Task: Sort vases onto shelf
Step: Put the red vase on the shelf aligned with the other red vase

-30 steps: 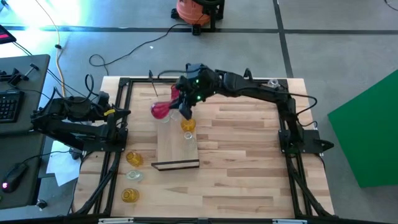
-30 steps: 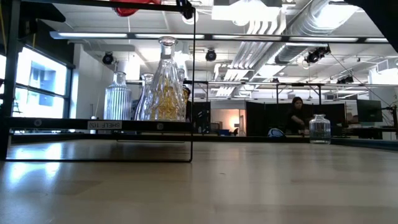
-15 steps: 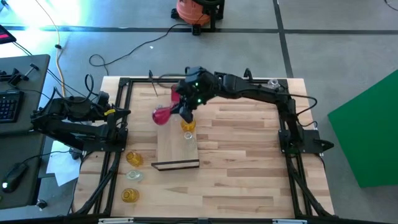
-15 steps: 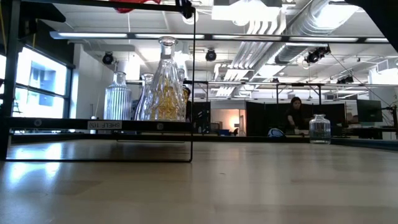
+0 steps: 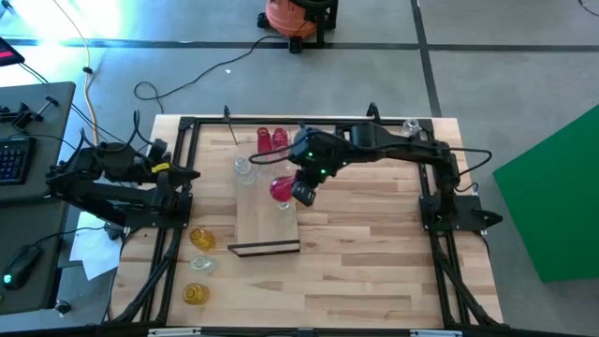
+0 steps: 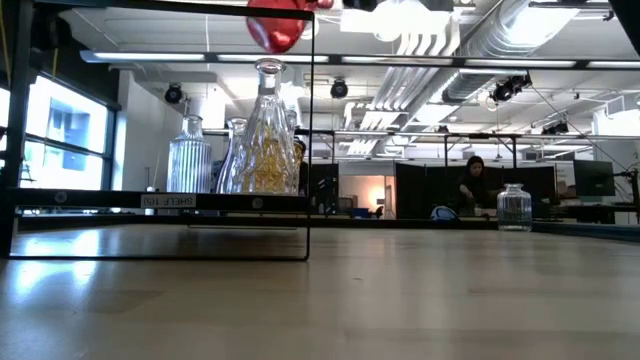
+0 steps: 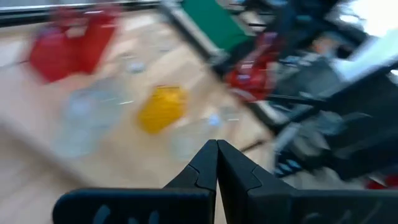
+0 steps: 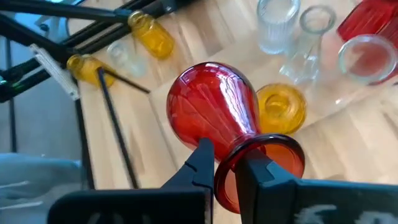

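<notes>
**Red vase carried over the shelf, right hand clamped at the neck**

Grip first: the right hand (image 8: 225, 167) is clamped on the neck of a red vase (image 8: 214, 112), fingers pinching just under the flared rim. Taking it at the narrow neck rather than the bulbous body gives the short fingers something they can close around. The vase hangs tilted, body pointing away from the wrist, clear of the surface below.

From above, the red vase (image 5: 280, 189) sits in the air over the far end of the shelf (image 5: 265, 225), the light board raised above the worktop (image 5: 374, 253) on a black frame. Under and beside it stand an amber vase (image 8: 281, 107) and clear vases (image 8: 277, 25); two more red vases (image 5: 270, 139) stand at the far edge, probably the colour group it belongs with.

Judged risk: lowering here could knock the amber vase directly beneath.

Left hand (image 7: 216, 167) waits at the left side of the worktop, fingers pressed together, holding nothing. Three vases (image 5: 198, 266), amber and clear, wait off the shelf near it.
</notes>
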Robot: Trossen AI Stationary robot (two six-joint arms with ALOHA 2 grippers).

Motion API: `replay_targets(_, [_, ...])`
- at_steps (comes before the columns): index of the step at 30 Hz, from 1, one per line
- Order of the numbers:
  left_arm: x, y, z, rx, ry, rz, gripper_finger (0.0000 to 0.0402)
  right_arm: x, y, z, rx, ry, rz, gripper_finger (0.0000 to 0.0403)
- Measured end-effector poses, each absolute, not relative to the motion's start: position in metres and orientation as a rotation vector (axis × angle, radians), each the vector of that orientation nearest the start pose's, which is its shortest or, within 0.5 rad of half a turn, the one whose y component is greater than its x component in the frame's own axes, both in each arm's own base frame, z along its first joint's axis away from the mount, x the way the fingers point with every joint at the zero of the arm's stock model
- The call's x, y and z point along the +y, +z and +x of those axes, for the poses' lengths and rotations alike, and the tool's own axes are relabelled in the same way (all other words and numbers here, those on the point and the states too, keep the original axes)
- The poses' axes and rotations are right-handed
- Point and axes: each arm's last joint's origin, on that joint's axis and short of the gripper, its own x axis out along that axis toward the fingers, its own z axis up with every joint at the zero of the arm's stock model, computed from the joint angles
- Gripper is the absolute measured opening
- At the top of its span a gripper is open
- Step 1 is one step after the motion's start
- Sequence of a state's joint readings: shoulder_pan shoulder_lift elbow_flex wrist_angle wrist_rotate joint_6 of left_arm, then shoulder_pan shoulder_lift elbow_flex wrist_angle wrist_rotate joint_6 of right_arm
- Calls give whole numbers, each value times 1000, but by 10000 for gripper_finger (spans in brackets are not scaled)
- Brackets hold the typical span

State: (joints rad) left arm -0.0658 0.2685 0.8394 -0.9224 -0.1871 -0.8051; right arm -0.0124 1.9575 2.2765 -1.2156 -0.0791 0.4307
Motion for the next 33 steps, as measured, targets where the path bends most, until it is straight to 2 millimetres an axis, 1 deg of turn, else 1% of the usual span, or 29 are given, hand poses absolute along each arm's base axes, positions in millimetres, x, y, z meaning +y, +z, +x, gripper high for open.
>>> replay_targets(4, [0,335,47,241,142,-710,0,5,411,392,879,-104,467,7])
replay_targets(6, [-1,334,54,271,138,-684,0,11,412,393,870,-61,486,7])
replay_targets(8, [-1,331,57,316,148,-660,0,22,414,394,867,18,499,7])
replay_targets(13, [-1,327,58,362,163,-638,0,47,421,399,797,160,536,7])
replay_targets(18, [-1,328,54,349,158,-638,0,77,428,400,747,235,601,7])
replay_targets(23, [-1,328,52,343,150,-618,0,105,428,394,749,144,666,7])
replay_targets(26, [-1,326,52,368,156,-603,0,121,423,394,743,64,732,7])
replay_targets(28, [-1,324,51,385,159,-593,0,133,415,398,750,16,780,7])
replay_targets(33, [-1,319,49,444,155,-571,0,169,388,418,751,-7,912,7])
